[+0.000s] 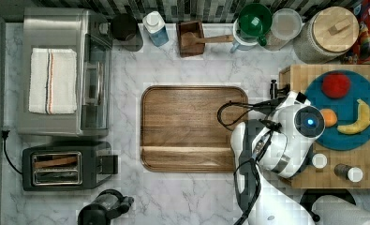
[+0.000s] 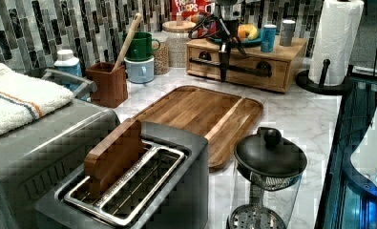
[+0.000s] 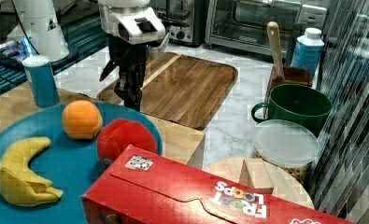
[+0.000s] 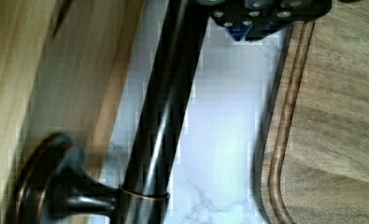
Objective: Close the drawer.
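My claw [image 2: 223, 71] hung fingers-down at the dark bar handle [image 4: 163, 116] on the drawer [image 2: 238, 64] front, in the wooden block beside the brown tray [image 1: 192, 126]. My fingers were together. The drawer looked nearly or fully pushed in, so I judged this the final pressing stage; next I needed a steady push square against the front.

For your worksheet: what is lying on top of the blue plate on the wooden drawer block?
On the blue plate lie a banana, an orange and a red fruit. In the top view the robot's arm covers the plate's left edge, so that part can't be checked.
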Controlling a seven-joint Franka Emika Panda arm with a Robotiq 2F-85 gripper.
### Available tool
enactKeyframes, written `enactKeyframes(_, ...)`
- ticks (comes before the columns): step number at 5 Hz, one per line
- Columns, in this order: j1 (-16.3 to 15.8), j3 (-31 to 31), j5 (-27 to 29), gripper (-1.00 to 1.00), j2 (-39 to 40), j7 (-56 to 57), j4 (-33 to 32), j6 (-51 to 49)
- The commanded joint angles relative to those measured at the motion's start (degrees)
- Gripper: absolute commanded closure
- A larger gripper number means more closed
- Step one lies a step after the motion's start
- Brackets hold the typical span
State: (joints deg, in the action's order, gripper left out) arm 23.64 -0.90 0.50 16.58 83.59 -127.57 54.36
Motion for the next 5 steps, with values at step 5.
enactKeyframes(5, 2.91, -6.36, -0.28, 1.00, -2.17, -3.15, 3.84, 2.10)
